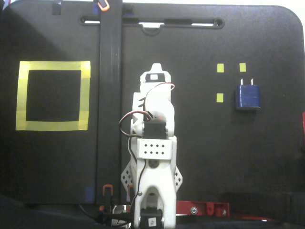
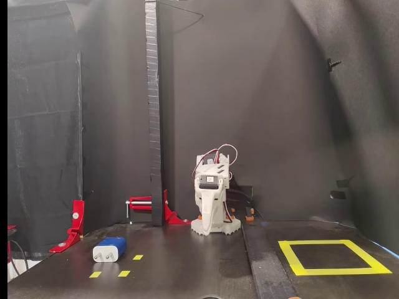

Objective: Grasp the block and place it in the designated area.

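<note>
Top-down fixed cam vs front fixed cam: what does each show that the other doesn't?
Top-down only: the block's two prongs from above and a slotted bracket at the table's far edge. Front only: the block's white prong face, the post's full height, the black backdrop. Both: folded arm, yellow tape square, empty, small tape marks. Gripper state unclear in either.

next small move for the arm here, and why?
Probably swing the arm toward the block and unfold over it. The arm sits folded at its base with the claw tucked down, nowhere near anything. The block lies untouched on the black table beside the small yellow tape marks, on the far side of the arm from the designated area.
</note>
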